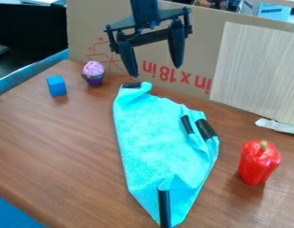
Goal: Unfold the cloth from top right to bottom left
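Observation:
The black gripper (155,71) hangs at the top of the view, above the cloth's upper end and in front of the cardboard. Its two fingers are spread wide apart with nothing between them. Below it the turquoise cloth (158,138) lies bunched and partly folded on the wooden table, running from upper left to lower centre. Black strips mark its top-left corner, its bottom tip and, close together, two spots on its right side. That right side is creased and folded over. Gripper and cloth are apart.
On the brown table (60,147), a red bell pepper (258,162) stands right of the cloth. A blue cube (56,85) and a toy cupcake (93,73) sit at the upper left. Cardboard (200,53) with a pale panel (259,71) walls the back; a white strip (277,126) lies at right.

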`<state>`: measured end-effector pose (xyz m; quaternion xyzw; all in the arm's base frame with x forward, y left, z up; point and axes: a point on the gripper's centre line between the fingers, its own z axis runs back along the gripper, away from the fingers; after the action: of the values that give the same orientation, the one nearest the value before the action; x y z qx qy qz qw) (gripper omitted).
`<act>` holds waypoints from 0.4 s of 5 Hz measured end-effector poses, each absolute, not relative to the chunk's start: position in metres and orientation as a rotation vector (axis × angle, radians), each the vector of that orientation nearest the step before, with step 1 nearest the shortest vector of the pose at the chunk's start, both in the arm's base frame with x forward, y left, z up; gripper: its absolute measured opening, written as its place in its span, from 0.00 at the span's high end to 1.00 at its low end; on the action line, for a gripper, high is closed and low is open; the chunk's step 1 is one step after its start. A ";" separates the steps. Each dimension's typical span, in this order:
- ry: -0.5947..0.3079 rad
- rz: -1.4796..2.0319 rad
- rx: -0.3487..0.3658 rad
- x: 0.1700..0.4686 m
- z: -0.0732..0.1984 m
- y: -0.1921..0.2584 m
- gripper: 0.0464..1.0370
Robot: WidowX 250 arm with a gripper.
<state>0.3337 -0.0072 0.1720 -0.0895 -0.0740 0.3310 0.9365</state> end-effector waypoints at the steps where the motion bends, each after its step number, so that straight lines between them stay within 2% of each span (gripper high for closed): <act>1: -0.127 0.682 -0.178 0.335 0.162 -0.008 0.04; 2: -0.171 0.718 -0.197 0.341 0.148 -0.003 0.04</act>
<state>0.3406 -0.0030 0.1477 -0.0960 -0.0833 0.3503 0.9280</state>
